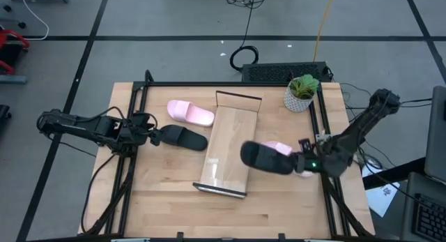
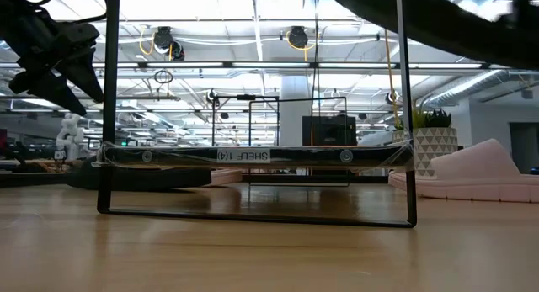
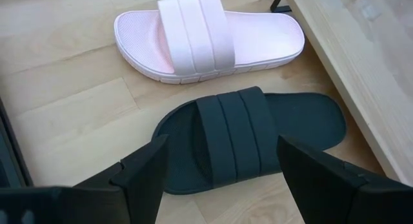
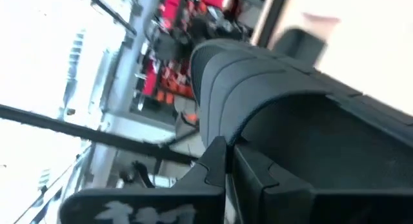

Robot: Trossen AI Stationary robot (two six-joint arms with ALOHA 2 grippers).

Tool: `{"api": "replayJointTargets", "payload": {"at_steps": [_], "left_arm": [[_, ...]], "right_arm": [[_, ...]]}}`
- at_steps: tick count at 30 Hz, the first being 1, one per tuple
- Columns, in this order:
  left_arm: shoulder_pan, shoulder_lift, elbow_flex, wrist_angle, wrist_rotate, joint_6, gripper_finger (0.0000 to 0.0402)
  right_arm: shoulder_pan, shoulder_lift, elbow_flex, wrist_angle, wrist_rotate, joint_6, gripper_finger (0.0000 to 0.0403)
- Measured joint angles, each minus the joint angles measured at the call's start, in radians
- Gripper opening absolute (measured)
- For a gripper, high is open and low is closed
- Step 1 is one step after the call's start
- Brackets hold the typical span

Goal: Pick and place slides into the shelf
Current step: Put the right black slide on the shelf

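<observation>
One black slide (image 1: 182, 137) lies flat on the table left of the shelf (image 1: 230, 141), with a pink slide (image 1: 189, 112) beyond it. My left gripper (image 1: 152, 136) hovers open over the black slide's left end; its fingers straddle that slide (image 3: 245, 140) in the left wrist view and stand above it in the low view (image 2: 59, 65). My right gripper (image 1: 301, 162) is shut on the second black slide (image 1: 265, 157), held in the air by the shelf's right edge. The second pink slide (image 1: 280, 147) lies on the table under it, partly hidden. My right gripper pinches the black slide by its right end (image 1: 287, 162), the two fingers (image 4: 216, 162) closing on the strap's edge. It comes roughly level from the table's right side, along the slide's length. The slide is lifted clear and juts out toward the shelf.
A potted plant (image 1: 302, 92) stands at the far right corner of the table. The shelf's dark wire frame (image 2: 108, 115) rises at both of its ends. The pink slide (image 2: 480, 170) lies right of the shelf. Bare tabletop (image 1: 167, 200) stretches along the near edge.
</observation>
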Motion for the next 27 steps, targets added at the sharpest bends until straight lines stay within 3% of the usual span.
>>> {"api": "replayJointTargets", "payload": {"at_steps": [5,8,14,27], "left_arm": [[0.000,0.000,0.000,0.009,0.000,-0.003,0.0282],[0.000,0.000,0.000,0.032,0.000,-0.007,0.0282],[0.000,0.000,0.000,0.049,0.009,-0.023,0.0282],[0.000,0.000,0.000,0.051,-0.001,-0.029,0.0282]], "right_arm": [[-0.220,0.062,0.106,0.008,-0.229,-0.054,0.0000],[-0.324,0.143,0.166,-0.008,-0.370,-0.005,0.0000],[-0.409,0.303,0.242,-0.068,-0.553,0.167,0.0000],[-0.409,0.460,0.254,-0.006,-0.614,0.451,0.0000]]}}
